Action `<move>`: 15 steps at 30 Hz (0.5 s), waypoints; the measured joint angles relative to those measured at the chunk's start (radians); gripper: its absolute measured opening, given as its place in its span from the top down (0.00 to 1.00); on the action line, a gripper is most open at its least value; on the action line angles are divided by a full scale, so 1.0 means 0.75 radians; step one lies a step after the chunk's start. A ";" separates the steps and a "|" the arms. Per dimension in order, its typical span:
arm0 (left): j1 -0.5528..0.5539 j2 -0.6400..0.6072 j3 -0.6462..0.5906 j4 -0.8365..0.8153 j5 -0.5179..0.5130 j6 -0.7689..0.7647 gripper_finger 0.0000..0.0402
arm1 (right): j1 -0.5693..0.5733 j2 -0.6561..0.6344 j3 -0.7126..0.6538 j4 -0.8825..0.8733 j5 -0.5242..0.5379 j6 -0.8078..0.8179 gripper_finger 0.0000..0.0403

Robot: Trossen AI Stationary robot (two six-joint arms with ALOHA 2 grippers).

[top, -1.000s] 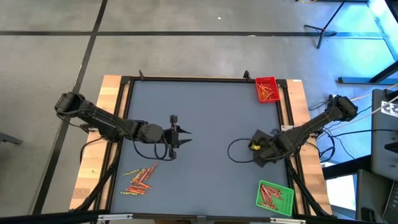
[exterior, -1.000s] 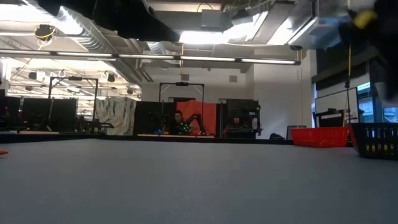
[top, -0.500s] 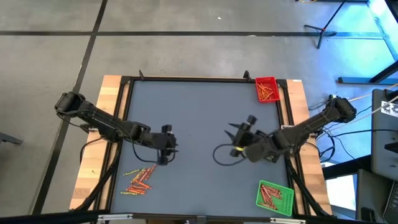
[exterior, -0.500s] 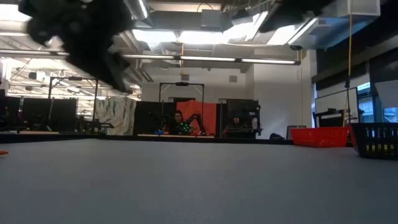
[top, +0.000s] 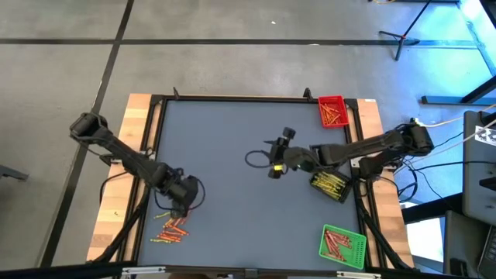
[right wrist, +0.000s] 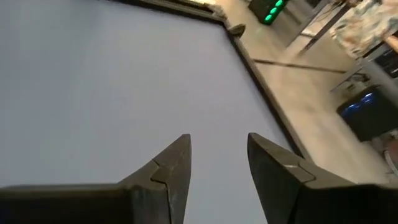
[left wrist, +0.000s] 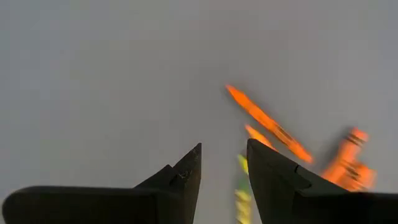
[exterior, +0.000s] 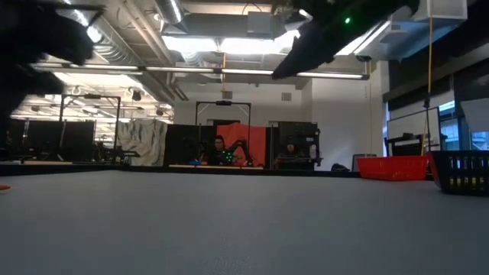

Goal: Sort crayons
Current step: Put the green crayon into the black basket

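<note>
About ten crayons (top: pixel 171 227) lie loose near my front-left corner of the counter (top: pixel 232 139). I have the left gripper (top: pixel 180 208) just above the heap's edge, fingers parted with nothing between them; its wrist view shows orange and yellow sticks right beyond the tips. My right gripper (top: pixel 273 152) hangs over the counter's middle, also parted and empty. Sorted crayons fill the red tray (top: pixel 332 111), the black tray (top: pixel 331 184) and the green tray (top: pixel 342 246).

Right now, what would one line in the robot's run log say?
left hand: open, empty, over loose crayons | right hand: open, empty, mid-table | red tray, green tray, black tray: hold crayons
</note>
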 joint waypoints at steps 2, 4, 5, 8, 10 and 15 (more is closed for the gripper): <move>-0.063 0.000 0.021 -0.024 0.054 -0.133 0.72 | -0.038 0.023 0.000 0.008 -0.054 -0.002 0.61; -0.130 0.000 0.021 -0.031 0.113 -0.264 0.72 | -0.067 0.040 0.000 0.013 -0.096 -0.017 0.61; -0.166 0.004 0.017 -0.032 0.131 -0.322 0.72 | -0.079 0.045 0.000 0.013 -0.109 -0.028 0.61; -0.263 0.009 -0.022 -0.032 0.146 -0.473 0.72 | -0.099 0.053 0.000 0.028 -0.117 -0.058 0.61; -0.320 0.009 -0.057 -0.028 0.149 -0.583 0.72 | -0.105 0.053 0.000 0.036 -0.120 -0.070 0.61; -0.403 0.010 -0.122 0.009 0.201 -0.718 0.72 | -0.104 0.053 0.000 0.061 -0.133 -0.106 0.61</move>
